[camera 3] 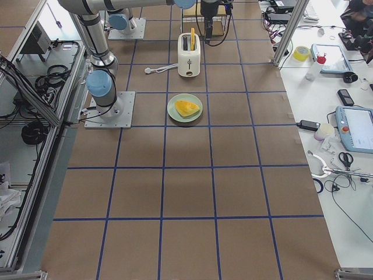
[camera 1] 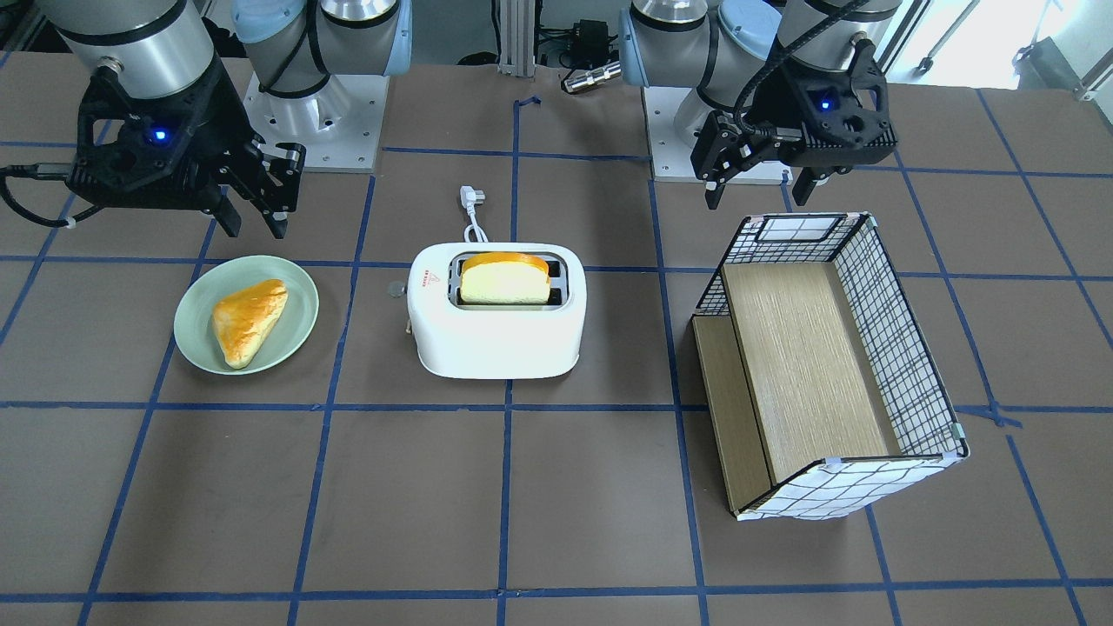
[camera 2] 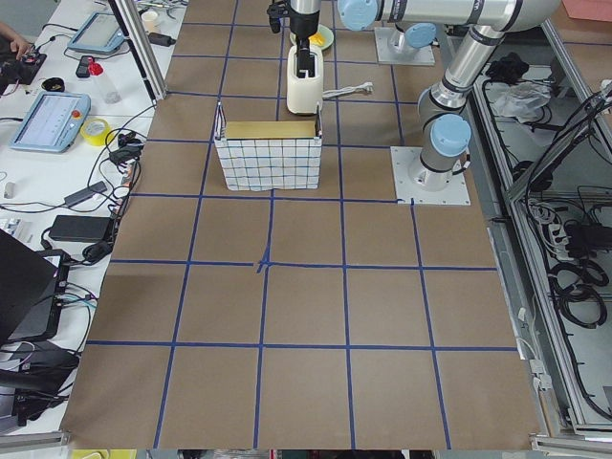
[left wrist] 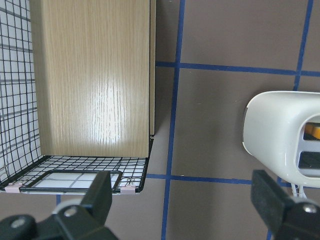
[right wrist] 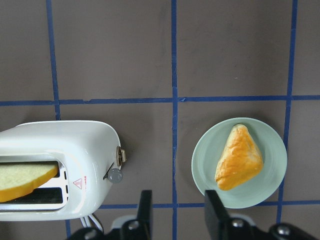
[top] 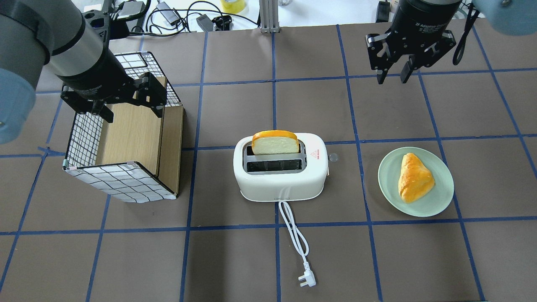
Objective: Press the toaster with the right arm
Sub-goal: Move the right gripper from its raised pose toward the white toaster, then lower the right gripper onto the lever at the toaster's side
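The white toaster (top: pixel 281 172) stands mid-table with a slice of bread (top: pixel 275 143) upright in its far slot. It also shows in the front view (camera 1: pixel 496 322) and the right wrist view (right wrist: pixel 60 150). Its lever knob (right wrist: pixel 116 175) sticks out on the side facing the plate. My right gripper (top: pixel 392 79) hangs in the air beyond the plate, up and to the right of the toaster, jaws partly open and empty; it also shows in the front view (camera 1: pixel 256 228). My left gripper (top: pixel 132 112) hovers wide open and empty over the box.
A pale green plate (top: pixel 436 201) with a triangular pastry (top: pixel 414 177) lies to the right of the toaster. A grid-patterned box (top: pixel 117 182) with a wooden inside lies on its side at the left. The white cord and plug (top: pixel 306 280) trail toward the robot.
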Motion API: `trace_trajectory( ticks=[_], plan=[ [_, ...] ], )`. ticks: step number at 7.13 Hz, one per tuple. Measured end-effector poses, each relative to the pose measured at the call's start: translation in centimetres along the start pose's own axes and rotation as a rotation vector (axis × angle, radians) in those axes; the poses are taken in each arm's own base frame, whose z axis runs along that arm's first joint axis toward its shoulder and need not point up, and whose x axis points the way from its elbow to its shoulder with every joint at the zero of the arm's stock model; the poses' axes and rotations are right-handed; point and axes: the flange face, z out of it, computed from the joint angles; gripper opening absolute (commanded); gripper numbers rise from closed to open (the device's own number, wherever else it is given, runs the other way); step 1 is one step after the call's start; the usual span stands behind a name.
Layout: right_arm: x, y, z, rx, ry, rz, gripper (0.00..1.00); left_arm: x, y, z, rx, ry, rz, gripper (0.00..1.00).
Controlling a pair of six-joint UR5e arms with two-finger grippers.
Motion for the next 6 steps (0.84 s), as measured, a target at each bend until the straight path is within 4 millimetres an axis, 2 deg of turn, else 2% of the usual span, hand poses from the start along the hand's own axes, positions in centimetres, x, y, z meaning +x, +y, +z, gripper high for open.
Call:
trace_trajectory(
  ticks=[3,6],
  plan=[
    [-0.1,0.7,2.3,-0.112,-0.085,0.023,0.0,0.0,0.0,0.0,-0.001,0.0,0.0,1.0],
    [-0.9,0.9,7.9,-0.122,-0.154,0.026,0.0,0.0,0.0,0.0,-0.001,0.0,0.0,1.0]
  ],
)
